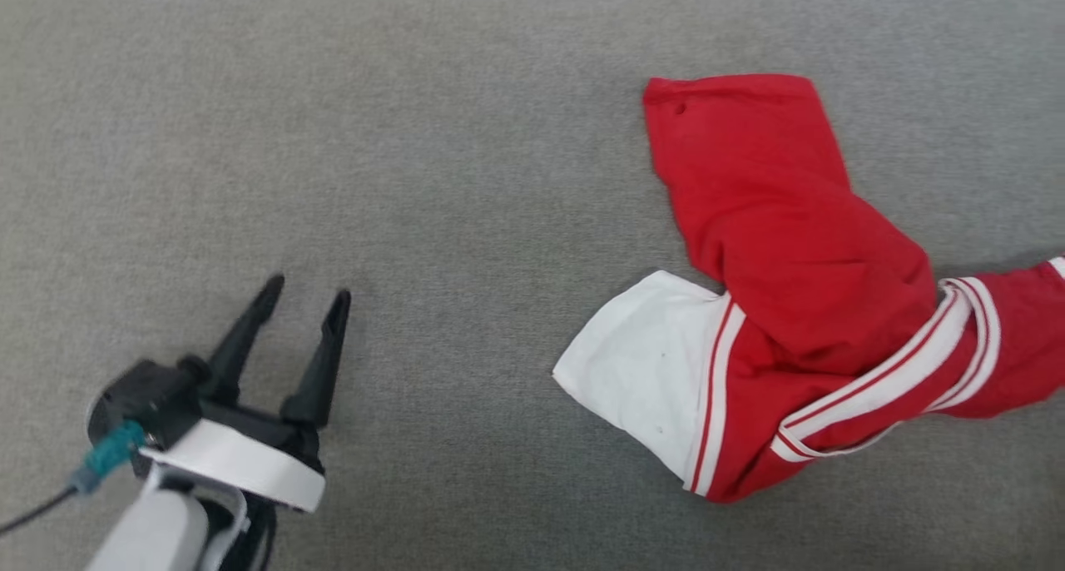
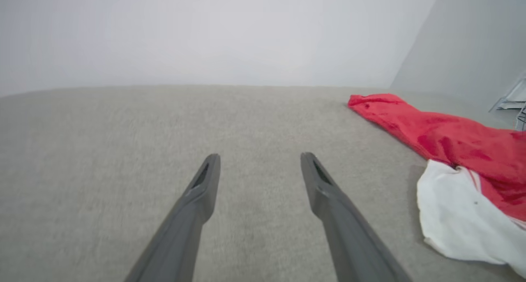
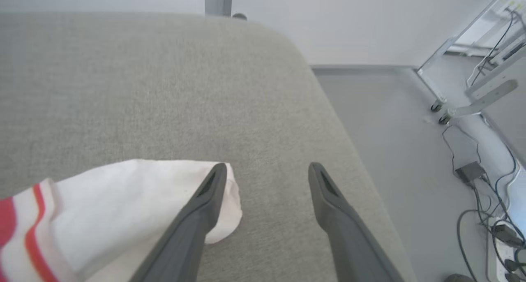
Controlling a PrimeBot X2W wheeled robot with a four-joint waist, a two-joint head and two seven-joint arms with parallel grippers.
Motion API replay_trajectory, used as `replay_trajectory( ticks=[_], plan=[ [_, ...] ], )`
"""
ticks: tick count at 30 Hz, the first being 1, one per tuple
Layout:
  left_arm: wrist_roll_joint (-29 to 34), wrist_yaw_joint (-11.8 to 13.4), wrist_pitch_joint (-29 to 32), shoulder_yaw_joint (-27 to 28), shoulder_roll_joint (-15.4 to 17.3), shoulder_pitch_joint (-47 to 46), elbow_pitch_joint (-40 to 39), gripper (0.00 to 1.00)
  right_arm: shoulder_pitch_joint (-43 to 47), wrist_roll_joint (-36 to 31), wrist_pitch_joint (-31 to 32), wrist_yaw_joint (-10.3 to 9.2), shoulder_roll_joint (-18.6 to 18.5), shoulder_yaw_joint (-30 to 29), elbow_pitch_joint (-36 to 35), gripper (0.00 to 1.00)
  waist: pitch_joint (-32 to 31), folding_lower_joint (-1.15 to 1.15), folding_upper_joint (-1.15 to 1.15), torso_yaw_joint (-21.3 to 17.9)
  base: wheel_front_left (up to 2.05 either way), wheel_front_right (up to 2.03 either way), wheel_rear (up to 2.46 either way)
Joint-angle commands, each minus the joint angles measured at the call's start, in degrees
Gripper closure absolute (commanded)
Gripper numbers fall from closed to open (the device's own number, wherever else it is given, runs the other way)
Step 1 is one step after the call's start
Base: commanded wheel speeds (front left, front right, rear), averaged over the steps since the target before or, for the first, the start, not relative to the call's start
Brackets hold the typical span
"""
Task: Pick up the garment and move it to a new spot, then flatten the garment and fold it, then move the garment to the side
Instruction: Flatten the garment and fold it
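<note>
Evidently, the task is judged to be at an early stage. The garment [image 1: 790, 246] is found on the right part of the grey fabric-covered table [image 1: 416, 138], crumpled and twisted. Nearest to the robot a white sleeve end [image 1: 641, 363] is spread out, to the right of it the striped trim [image 1: 874, 388] is bunched into a band, and farthest away the red cloth is stretched toward the far edge. Nothing is flattened and nothing is folded, so these steps and the final move to the side are considered as not yet done. Whether the first move to a new spot was made cannot be told.

The pale forearm [image 1: 158, 529] of the left arm is seen at the bottom edge of the head view. Ahead of it the left pincer [image 1: 308, 289] is pointed forward over bare table, well apart from the garment, with its fingers spread and nothing held between them. The right pincer [image 3: 267, 166] is held low over the table near its rounded corner, also widely spread and empty. One of its fingers is seen in front of a white part of the garment, but whether this is touched cannot be told. Beyond the corner the floor [image 3: 390, 130] with cables [image 3: 485, 199] is seen.
</note>
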Motion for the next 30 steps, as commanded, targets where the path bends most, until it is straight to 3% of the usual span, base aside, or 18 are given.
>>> replay_trajectory(
  ticks=[1, 5, 9, 14, 16, 19, 23, 30],
  plan=[
    [-0.76, 0.13, -0.26, -0.8, 1.2, -1.54, -0.8, 0.0, 0.87, -0.24, -1.37, -0.04, 0.35, -0.52, -1.15, 0.0, -0.52, 0.0, 0.0, -0.6, 0.0, 0.0, 0.0],
    [-3.0, 0.13, -0.26, -5.71, 8.07, -6.07, -3.46, 0.0, 1.87, 0.18, -6.55, -0.04, 2.75, -1.62, -6.59, 0.0, -1.08, 0.0, 0.0, -2.54, 0.0, 0.0, 0.0],
    [-11.81, 0.13, 0.57, -16.32, 16.08, -12.33, -4.9, 0.0, 2.22, 0.93, -9.48, -0.04, 6.63, 0.76, -11.36, 0.0, -1.21, 0.0, 0.0, -5.01, 0.0, 0.0, 0.0],
    [-30.73, 0.13, 14.86, -31.38, 23.35, -22.99, -9.27, 0.0, 2.3, 0.28, -11.42, -0.04, 10.9, 5.16, -14.34, 0.0, -0.01, 0.0, 0.0, -8.29, 0.0, 0.0, 0.0],
    [-38.0, 0.13, 21.35, -34.67, 25.27, -27.48, -10.47, 0.0, 1.6, 0.05, -12.07, -0.04, 12.3, 6.63, -14.83, 0.0, 1.25, 0.0, 0.0, -9.75, 0.0, 0.0, 0.0],
    [-43.98, 0.13, 30.23, -39.84, 26.62, -33.17, -11.72, 0.0, 1.06, -0.2, -13.32, -0.03, 14.07, 7.92, -15.14, 0.0, 3.13, 0.0, 0.0, -11.69, 0.0, 0.0, 0.0],
    [-49.62, 0.13, 37.48, -43.79, 26.45, -38.34, -10.78, 0.0, 0.52, -0.59, -14.65, -0.03, 16.29, 8.63, -14.52, 0.0, 5.47, 0.0, 0.0, -14.22, 0.0, 0.0, 0.0],
    [-53.23, 0.13, 41.55, -47.18, 25.91, -43.27, -7.13, 0.0, -0.51, -0.43, -17.53, -0.04, 18.89, 9.76, -12.05, 0.0, 8.7, 0.0, 0.0, -18.47, 0.0, 0.0, 0.0]
  ],
)
